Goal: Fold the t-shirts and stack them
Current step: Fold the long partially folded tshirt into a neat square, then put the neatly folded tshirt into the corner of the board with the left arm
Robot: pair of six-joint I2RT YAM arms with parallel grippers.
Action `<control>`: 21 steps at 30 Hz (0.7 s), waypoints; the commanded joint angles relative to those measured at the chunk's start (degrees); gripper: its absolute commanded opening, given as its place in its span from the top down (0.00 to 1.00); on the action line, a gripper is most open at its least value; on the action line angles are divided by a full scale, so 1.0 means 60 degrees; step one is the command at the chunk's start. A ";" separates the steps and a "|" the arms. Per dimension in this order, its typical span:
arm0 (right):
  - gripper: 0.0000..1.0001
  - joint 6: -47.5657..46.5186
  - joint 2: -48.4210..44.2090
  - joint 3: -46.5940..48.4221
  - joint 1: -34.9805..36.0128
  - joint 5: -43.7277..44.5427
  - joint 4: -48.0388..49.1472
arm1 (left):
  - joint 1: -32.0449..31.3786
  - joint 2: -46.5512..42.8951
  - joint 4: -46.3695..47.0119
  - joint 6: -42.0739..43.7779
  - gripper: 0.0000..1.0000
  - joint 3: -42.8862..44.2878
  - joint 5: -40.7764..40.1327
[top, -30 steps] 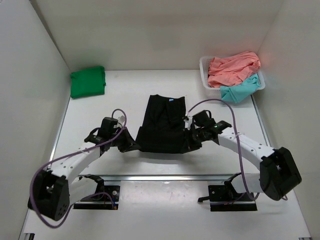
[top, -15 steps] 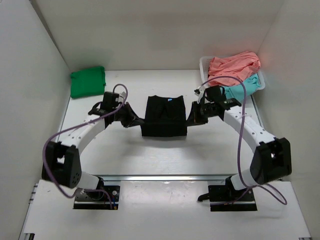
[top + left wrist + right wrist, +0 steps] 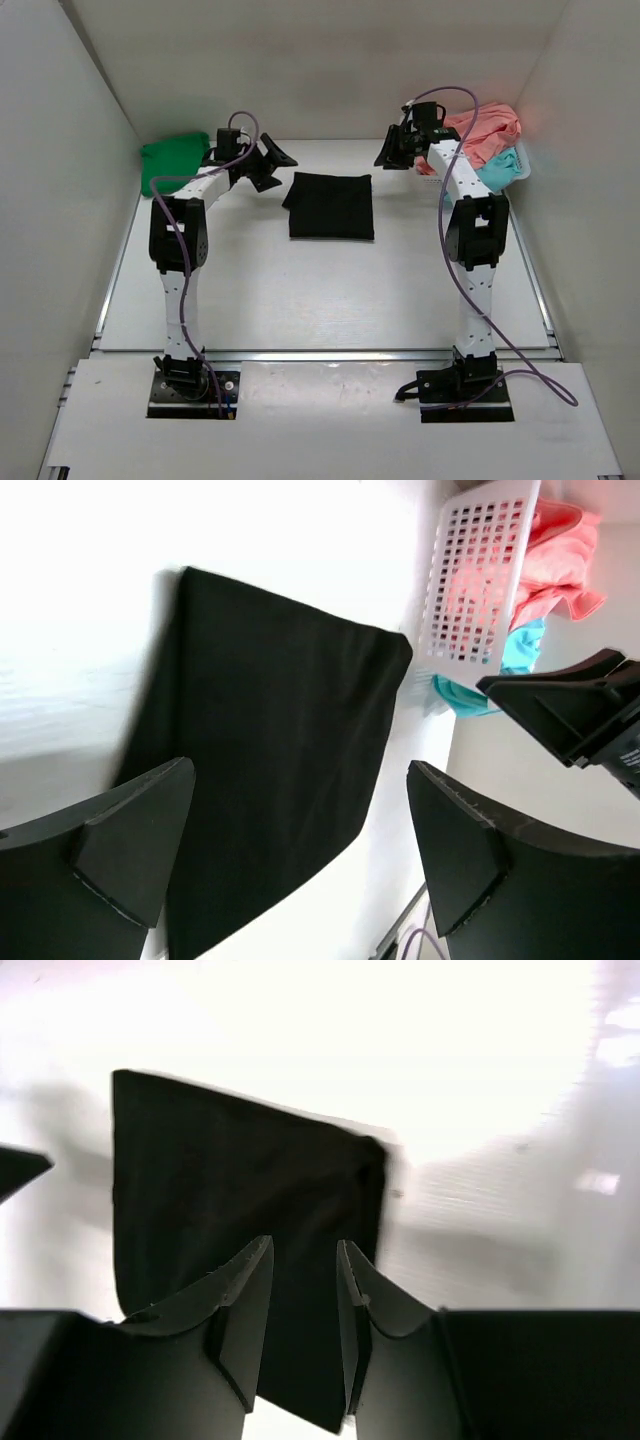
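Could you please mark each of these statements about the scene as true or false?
1. The black cloth t-shirt lies folded into a flat rectangle on the white table. True.
2. The left gripper is clamped on the black t-shirt. False: its fingers are spread wide and hold nothing.
3. The coral-pink cloth t-shirt sits in the white plastic basket. True.
4. The green cloth t-shirt is stacked on the black one. False: it lies apart from it, at the table's far left corner.
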 commanded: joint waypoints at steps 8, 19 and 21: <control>0.72 0.0086 -0.2567 -0.3189 0.0203 0.0459 0.1235 | 0.0533 -0.1982 0.2214 -0.0013 0.01 -0.3258 0.0714; 0.71 -0.0383 -0.2817 -0.3747 0.0290 0.0649 0.0840 | -0.0842 -0.0739 -0.1666 0.3294 0.01 -0.0257 -0.2842; 0.71 -0.0412 -0.2847 -0.3660 0.0232 0.0621 0.0796 | -0.1135 -0.0518 -0.2124 0.3943 0.01 0.0402 -0.3622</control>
